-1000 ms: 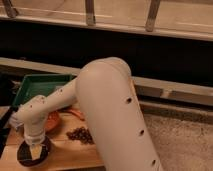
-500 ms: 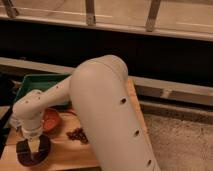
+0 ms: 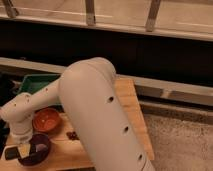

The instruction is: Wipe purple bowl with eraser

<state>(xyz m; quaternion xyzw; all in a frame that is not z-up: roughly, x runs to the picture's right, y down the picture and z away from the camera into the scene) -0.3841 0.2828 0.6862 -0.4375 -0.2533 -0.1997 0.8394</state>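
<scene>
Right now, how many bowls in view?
2: orange-red bowl on the wooden table; purple bowl nearer the camera, under the gripper. The arm may hide others.

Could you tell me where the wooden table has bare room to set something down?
The strip of wooden table right of the arm is bare up to its edge. The left end is crowded: green tray, orange-red bowl, purple bowl, with the hand over its rim.
</scene>
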